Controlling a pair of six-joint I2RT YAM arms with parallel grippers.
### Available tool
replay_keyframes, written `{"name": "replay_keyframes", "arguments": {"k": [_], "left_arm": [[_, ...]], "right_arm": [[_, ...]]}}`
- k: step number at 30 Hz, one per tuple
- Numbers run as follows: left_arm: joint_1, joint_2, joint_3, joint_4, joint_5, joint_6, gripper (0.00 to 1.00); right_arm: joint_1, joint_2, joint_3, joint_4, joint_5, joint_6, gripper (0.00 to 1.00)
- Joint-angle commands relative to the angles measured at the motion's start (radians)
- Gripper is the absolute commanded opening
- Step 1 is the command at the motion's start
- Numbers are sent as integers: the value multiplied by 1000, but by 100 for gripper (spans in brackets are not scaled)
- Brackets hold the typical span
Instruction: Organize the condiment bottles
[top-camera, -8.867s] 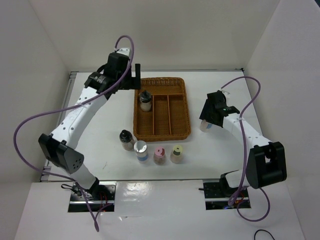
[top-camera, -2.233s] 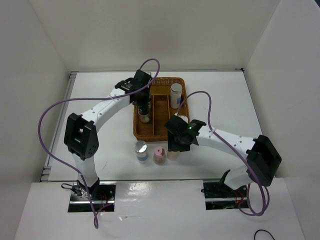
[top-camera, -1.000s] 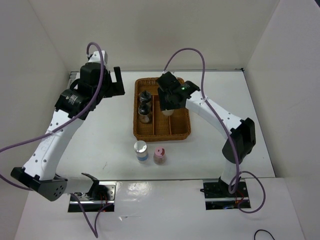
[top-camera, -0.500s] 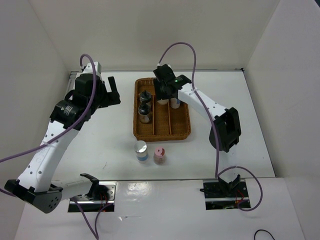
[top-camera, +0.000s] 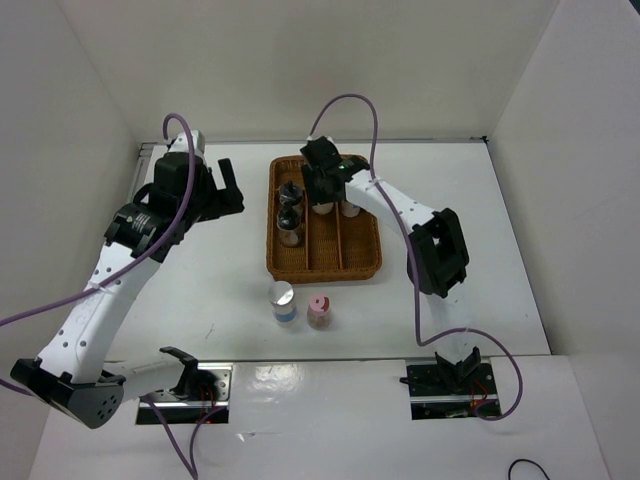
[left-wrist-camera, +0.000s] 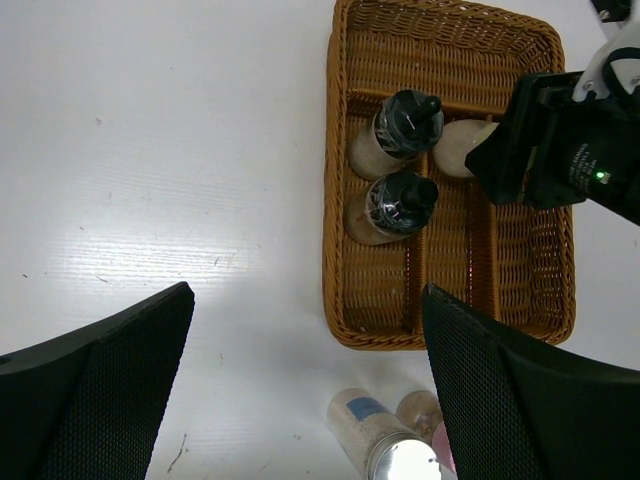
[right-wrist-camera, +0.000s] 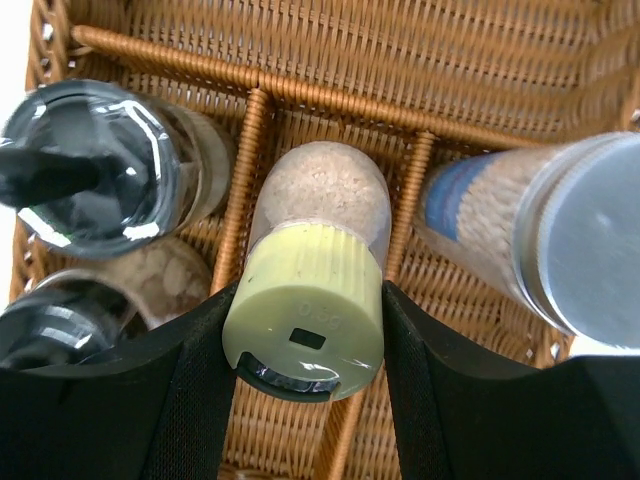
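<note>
**End effectors.** The right gripper (right-wrist-camera: 305, 340) is closed on the yellow-green-capped bottle (right-wrist-camera: 305, 300), with one finger on each side of the cap. This bottle is at the far end of the middle compartment of the wicker tray (top-camera: 325, 274). Whether its base touches the tray floor cannot be told. The left gripper (left-wrist-camera: 305, 300) is fully open and holds nothing. It hangs above the table (top-camera: 200, 280), left of the tray.

**Markings.** The marks on the yellow-green cap are too small to read. The silver-capped bottle (right-wrist-camera: 560, 240) in the right compartment has a blue label, and its text is illegible.

**Surroundings.**
- Two black-capped bottles (left-wrist-camera: 405, 120) stand one behind the other in the left compartment, just beside the held bottle.
- A second silver-capped bottle (top-camera: 282, 300) and a pink-capped bottle (top-camera: 319, 310) stand side by side on the table, in front of the tray.
</note>
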Motion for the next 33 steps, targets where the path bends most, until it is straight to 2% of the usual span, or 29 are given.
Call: {"name": "replay_keyframes", "arguments": {"k": [1,5,9,10,11,13,14,16,19,23,28,33], "left_arm": [[5,-22,-1,45,17,-16,100],[5,-22,-20,54,17,-25,100],[5,-22,-30,54,17,-34,100],[5,-22,-30,54,17,-34,100],[5,-22,-30,54,17,-34,100],[5,-22,-30,65,17,-34,100],[5,-22,-41,65,17,-44,100],[5,-22,-41,65,28,-44,100],[5,-31,-50,74,48,-44,100],[5,-20,-84,94,111,-53,100],[5,3,-150,94,158,-62,100],[5,12,-173,105,168,-62,100]], "right_arm": [[-13,45,28,63,9,-20,27],[-13,65,10,63,9,-11,28],[-22,65,-2,63,9,-11,37],[-22,65,-2,63,9,-11,43],[-22,65,-2,63,9,-2,58],[-22,65,-12,63,9,-1,73],[-22,56,-21,63,9,-1,84],[-22,22,-21,43,9,-1,90],[-22,-32,-21,33,18,9,93],[-13,-206,-126,57,-5,29,97],[67,-386,-323,83,-16,49,98],[222,-501,-485,31,-4,136,98]]}}
